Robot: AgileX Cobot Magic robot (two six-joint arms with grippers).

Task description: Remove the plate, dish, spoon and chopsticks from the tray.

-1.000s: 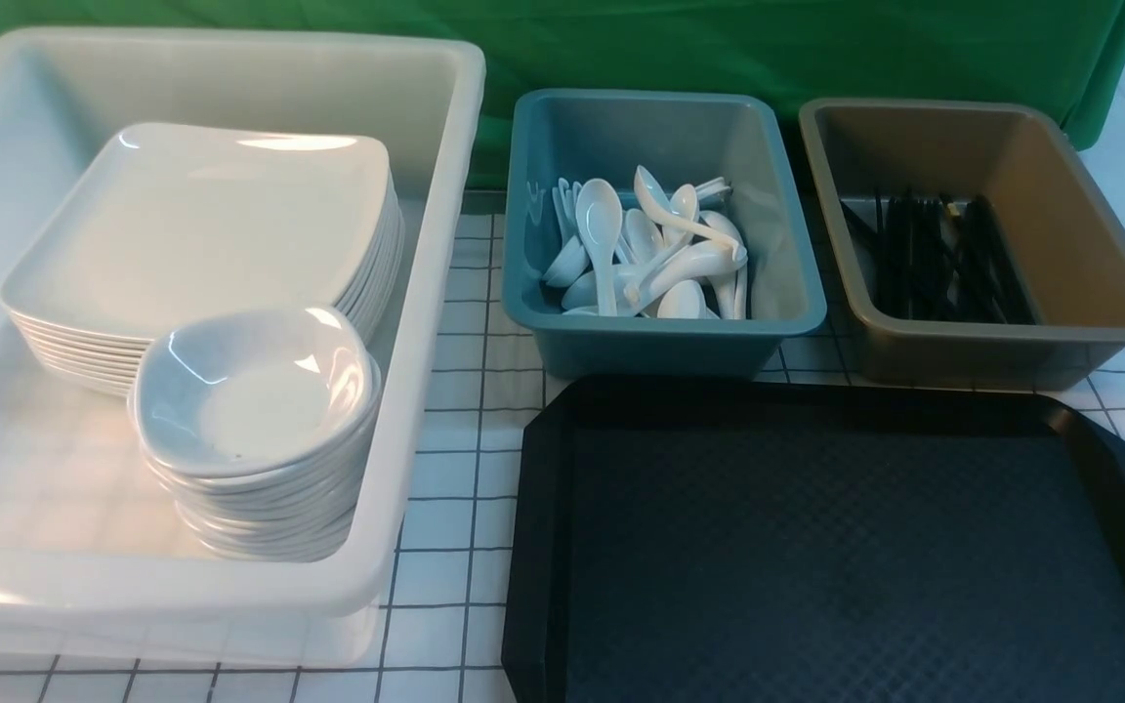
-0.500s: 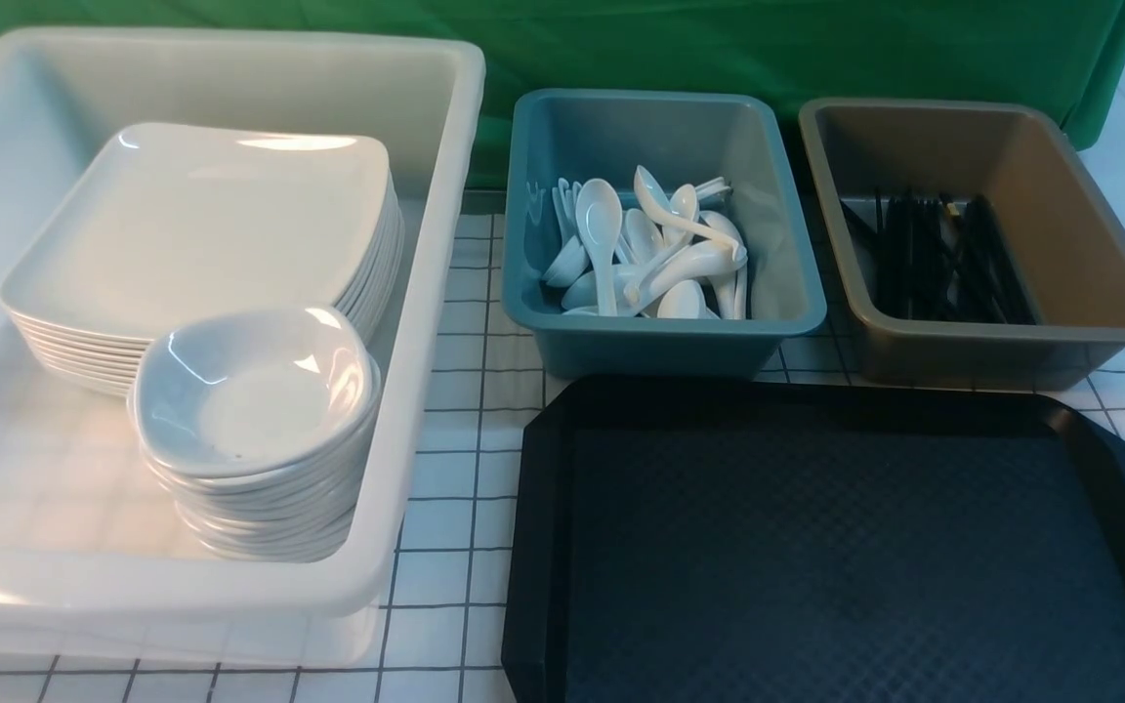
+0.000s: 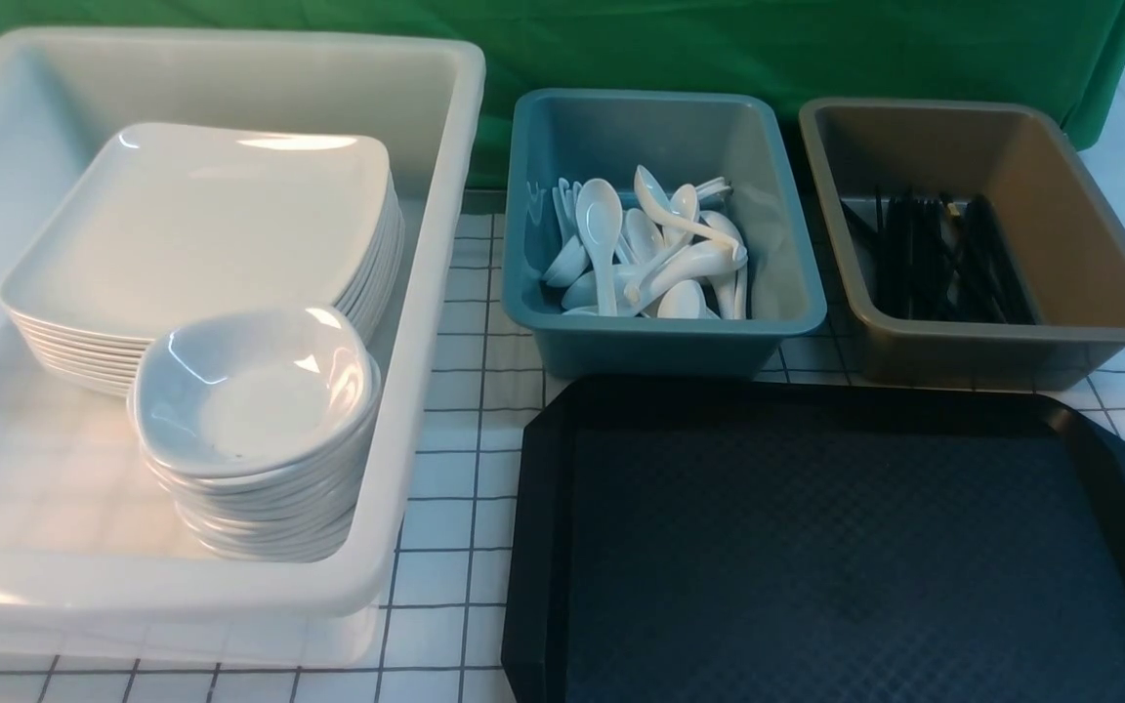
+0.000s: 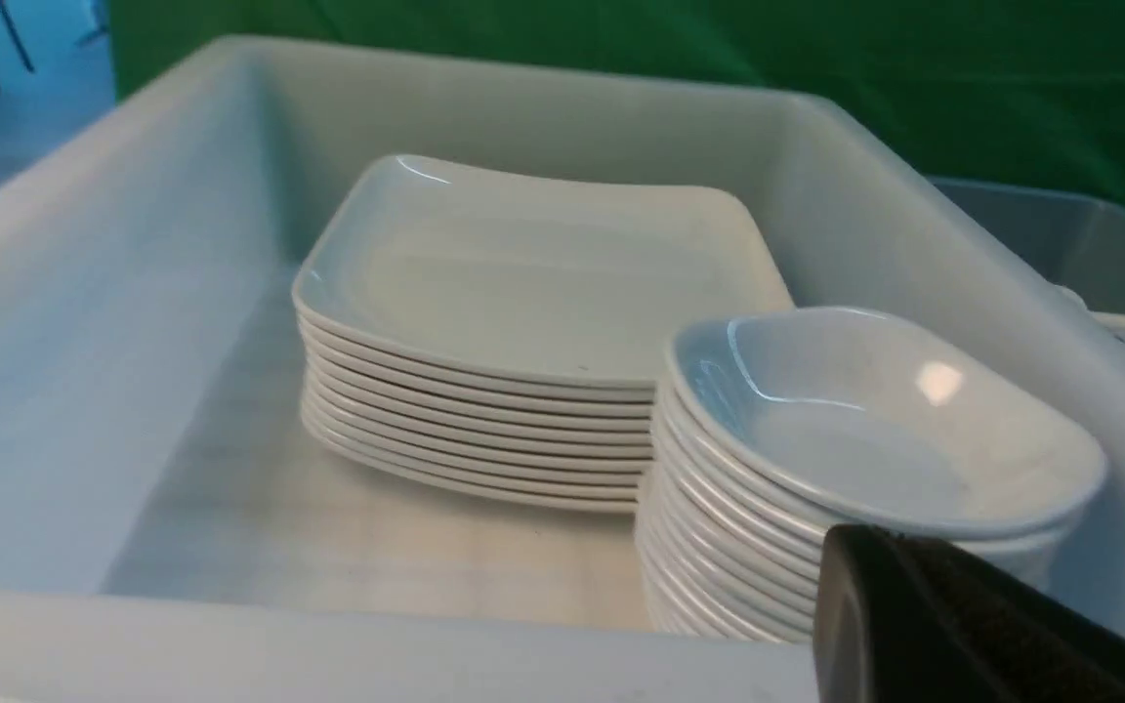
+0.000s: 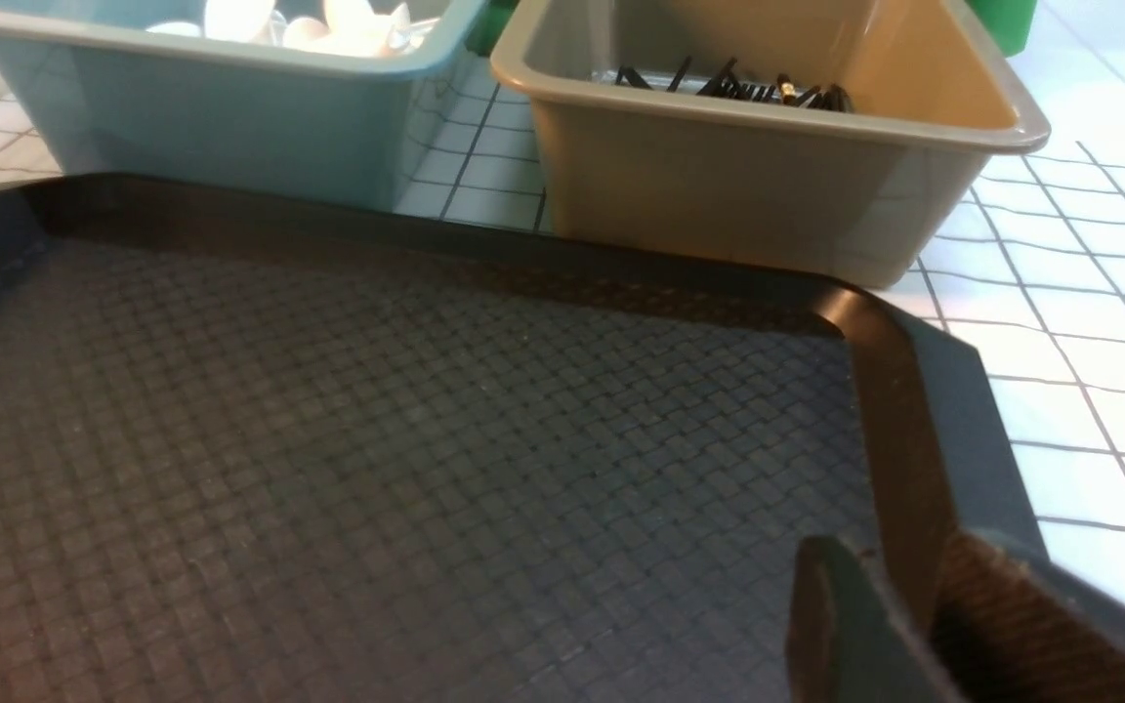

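The left jaws (image 4: 875, 586) are closed with nothing in them; only their dark tip shows, low in front of the white tub (image 3: 426, 391). The right jaws (image 5: 924, 576) stand a narrow way apart, holding nothing, above the tray's right-hand corner.

Just past the left jaws, inside the tub, the dish (image 3: 250, 391) tops a stack of like dishes. Behind it the plate (image 3: 201, 225) lies flat on top of a stack of plates. Past the right jaws, the tray (image 3: 543, 547) shows only its bare textured floor. Beyond it on the counter (image 3: 445, 469) stand the teal bin (image 3: 660, 347), with a heap of white spoons (image 3: 602, 234), and the brown bin (image 3: 973, 356), with black chopsticks (image 3: 934, 264) on its floor.

As I judge it, the clearing is done: all four kinds of ware sit in their bins and nothing remains on the visible tray. What may be left is only drawing the arms back.

Hard to tell:
- the tray's near edge is cut off in every view, so that strip is unchecked
- which spoon and which sticks came from the tray
- both arms are almost wholly out of the front view
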